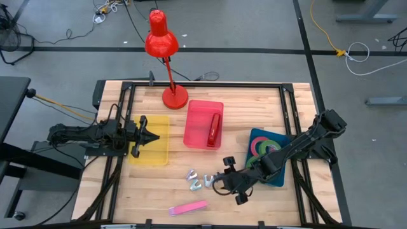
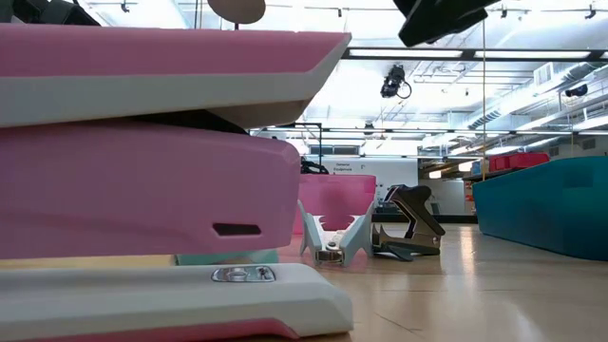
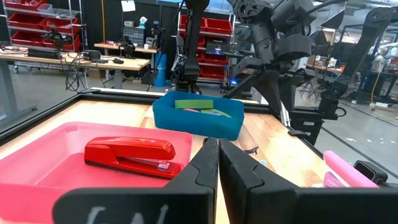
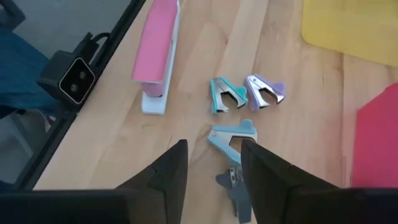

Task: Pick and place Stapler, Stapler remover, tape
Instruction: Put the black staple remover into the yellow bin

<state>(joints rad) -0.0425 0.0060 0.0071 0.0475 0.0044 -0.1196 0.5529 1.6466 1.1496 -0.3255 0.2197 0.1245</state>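
- Staple removers (image 4: pixel 245 93): loose on bare wood, just beside the red tray (image 1: pixel 203 124).
- Right gripper (image 4: pixel 213 163): fingers parted, empty, poised over the nearest remover (image 4: pixel 231 137); pick step judged in hand.
- Next move: lower, straddle, close.
- Pink stapler (image 1: pixel 188 208): farther from the tray.
- Tape (image 1: pixel 267 146): in blue bin.
- Left gripper (image 1: pixel 150 137): closed, empty, over yellow tray.

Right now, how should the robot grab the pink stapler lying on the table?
Probably from straight above, across its narrow width near the middle. The pink stapler lies flat and long by the table's front edge, with bare wood on both long sides, so the fingers have room to close there. The right gripper is nearest, open over the staple removers.
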